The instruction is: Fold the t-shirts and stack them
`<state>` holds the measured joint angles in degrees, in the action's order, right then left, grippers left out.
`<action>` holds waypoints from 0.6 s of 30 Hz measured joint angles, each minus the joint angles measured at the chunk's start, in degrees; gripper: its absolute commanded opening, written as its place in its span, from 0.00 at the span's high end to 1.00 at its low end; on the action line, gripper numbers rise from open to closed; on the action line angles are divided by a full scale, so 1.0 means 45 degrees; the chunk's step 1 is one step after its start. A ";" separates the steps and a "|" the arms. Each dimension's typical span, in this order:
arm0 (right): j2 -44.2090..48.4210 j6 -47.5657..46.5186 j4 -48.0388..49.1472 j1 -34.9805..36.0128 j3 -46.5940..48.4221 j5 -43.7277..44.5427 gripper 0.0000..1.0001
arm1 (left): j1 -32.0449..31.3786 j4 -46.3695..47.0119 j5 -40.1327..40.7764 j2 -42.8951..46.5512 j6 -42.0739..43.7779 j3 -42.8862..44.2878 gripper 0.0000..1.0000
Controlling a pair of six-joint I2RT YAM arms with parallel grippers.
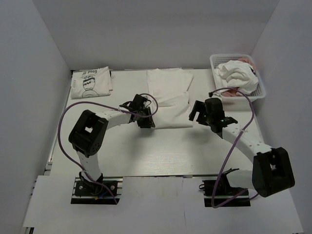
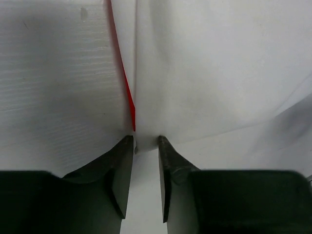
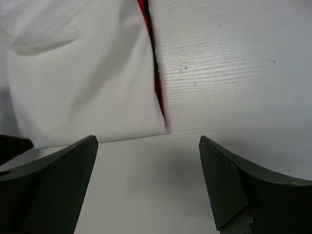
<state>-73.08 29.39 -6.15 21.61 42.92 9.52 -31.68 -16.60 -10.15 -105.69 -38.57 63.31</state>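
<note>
Folding beginning at the near hem of the partly folded t-shirt (image 1: 168, 87)

Both arms are reaching inward from their bases, elbows bowing outward and wrists dipping low over the counter (image 1: 170, 151). The left gripper (image 2: 145, 144) is sitting at the shirt's near-left corner, jaws only a narrow gap apart with the cloth tip just between them, not visibly pinching. The right gripper (image 3: 148, 141) is hovering with jaws wide apart, the near-right corner lying just ahead and a thin red strip showing along that edge. Judging by this, the step in hand is taking both near corners. Next, the right gripper needs to advance and both need to close before carrying the hem toward the far edge. Farther back, a folded cartoon t-shirt (image 1: 90, 83) is lying far left, and crumpled t-shirts (image 1: 239, 73) are waiting in the basket (image 1: 214, 68) far right.
</note>
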 measured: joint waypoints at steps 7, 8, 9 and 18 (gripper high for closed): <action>0.0019 -0.0262 -0.0170 -0.0194 -0.0641 -0.0015 0.10 | 0.0010 0.0335 -0.0389 -0.0418 0.0024 0.0039 1.00; -0.0097 -0.0335 -0.0112 -0.0194 -0.0656 -0.0121 0.10 | 0.0005 0.0364 -0.0418 -0.0423 0.0039 0.0039 1.00; -0.0311 -0.0403 -0.0024 -0.0204 -0.0656 -0.0228 0.10 | 0.0005 0.0369 -0.0423 -0.0427 0.0039 0.0039 1.00; -0.3147 -0.0748 0.0777 -0.0228 -0.0136 -0.1025 0.24 | 0.0000 0.0432 -0.0359 -0.0379 0.0034 -0.0044 1.00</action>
<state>-87.24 26.02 -2.66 20.58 42.30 4.91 -31.68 -14.66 -11.77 -107.39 -38.41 63.11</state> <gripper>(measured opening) 0.808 0.026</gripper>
